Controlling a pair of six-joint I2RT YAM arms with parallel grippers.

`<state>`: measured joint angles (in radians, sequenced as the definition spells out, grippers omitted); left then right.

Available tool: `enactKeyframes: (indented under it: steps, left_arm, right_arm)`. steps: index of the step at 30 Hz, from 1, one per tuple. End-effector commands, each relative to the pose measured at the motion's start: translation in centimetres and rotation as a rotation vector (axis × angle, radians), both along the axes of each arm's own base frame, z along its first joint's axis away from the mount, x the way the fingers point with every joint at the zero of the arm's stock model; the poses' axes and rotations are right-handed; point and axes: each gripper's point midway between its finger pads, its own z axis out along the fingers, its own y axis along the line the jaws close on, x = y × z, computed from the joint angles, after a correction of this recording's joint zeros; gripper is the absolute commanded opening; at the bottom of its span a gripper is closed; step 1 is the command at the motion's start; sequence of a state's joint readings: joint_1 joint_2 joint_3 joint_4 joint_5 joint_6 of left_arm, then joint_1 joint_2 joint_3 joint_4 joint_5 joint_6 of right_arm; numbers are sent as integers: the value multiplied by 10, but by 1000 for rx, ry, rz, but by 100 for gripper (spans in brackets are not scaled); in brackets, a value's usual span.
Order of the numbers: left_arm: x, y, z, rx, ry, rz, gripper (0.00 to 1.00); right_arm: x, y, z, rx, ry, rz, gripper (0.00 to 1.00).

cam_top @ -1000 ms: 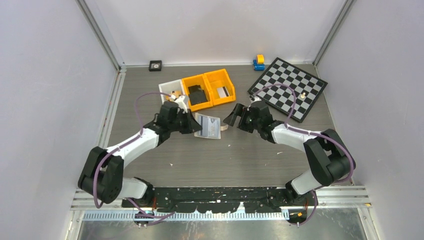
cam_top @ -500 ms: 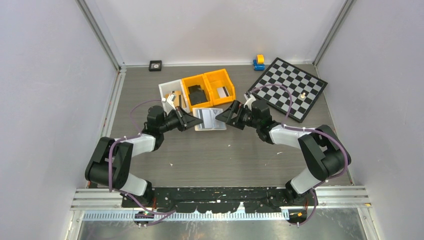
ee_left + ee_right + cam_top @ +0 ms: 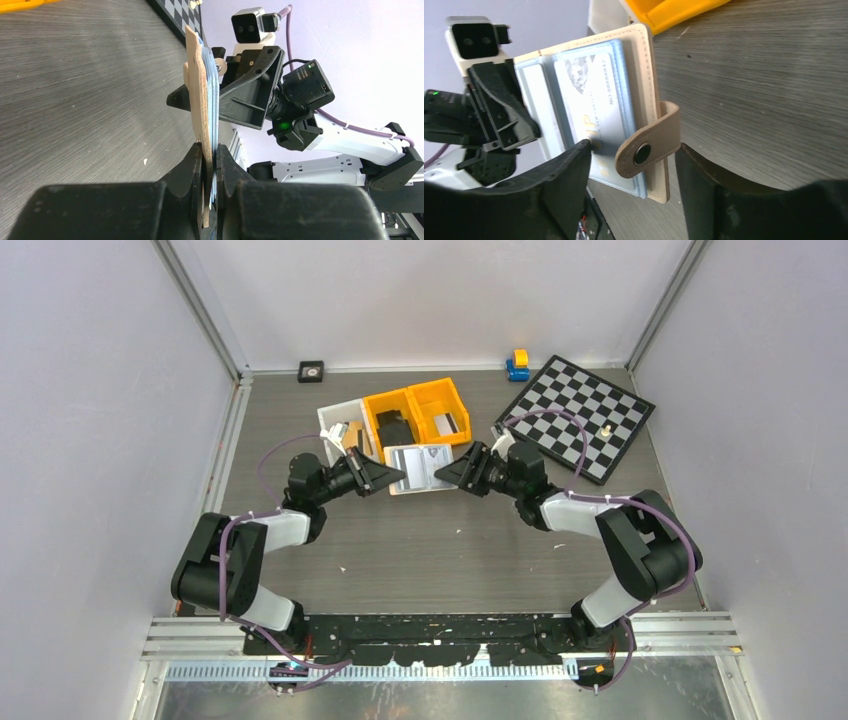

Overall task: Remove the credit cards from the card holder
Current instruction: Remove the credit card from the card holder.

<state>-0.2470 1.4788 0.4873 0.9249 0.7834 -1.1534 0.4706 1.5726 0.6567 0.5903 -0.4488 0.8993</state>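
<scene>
Two arms meet, seen from above, at the card holder (image 3: 420, 468), held open near the yellow bins (image 3: 400, 398) between the left gripper (image 3: 392, 478) and the right gripper (image 3: 452, 472). At the left wrist, the fingers (image 3: 192, 165) are clamped on the holder's edge. At the right wrist, the jaws stand apart astride the snap strap (image 3: 649, 145) and a credit card (image 3: 594, 100), seemingly light, stiff and slick; pinch its exposed edge.
</scene>
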Motion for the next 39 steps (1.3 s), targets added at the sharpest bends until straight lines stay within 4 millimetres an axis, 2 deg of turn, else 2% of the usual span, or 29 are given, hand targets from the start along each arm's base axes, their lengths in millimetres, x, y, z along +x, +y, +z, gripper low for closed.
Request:
enactKeyframes:
  steps: [1, 6, 16, 19, 22, 25, 28, 31, 35, 39]
  left_arm:
    - [-3, 2, 25, -33, -115, -11, 0]
    - [-3, 2, 23, -30, -112, -12, 0]
    - [-5, 1, 21, -32, -113, -21, 0]
    - [-4, 2, 18, -21, -113, -16, 0]
    - [0, 6, 2, 41, -65, 21, 1]
    - [5, 15, -17, 144, 0, 82, 9]
    - [3, 25, -23, 219, 12, 130, 26]
    - [3, 38, -23, 286, -9, 205, 43]
    - [3, 53, -21, 344, -20, 284, 53]
    - [3, 56, -15, 325, -43, 316, 65]
  right_arm:
    - [-6, 4, 47, 139, -141, 37, 63]
    - [-14, 4, 64, 198, -194, 61, 47]
    - [-14, 4, 67, 217, -201, 61, 28]
    - [-12, 4, 65, 219, -188, 60, 14]
    - [-11, 3, 66, 229, -188, 54, 4]
    - [-9, -1, 65, 217, -195, 28, 1]
    - [-6, -6, 60, 180, -200, 1, 1]
    - [-3, -10, 51, 137, -198, -26, 1]
    - [2, -13, 42, 99, -187, -48, 0]
    - [2, -13, 41, 97, -187, -49, 1]
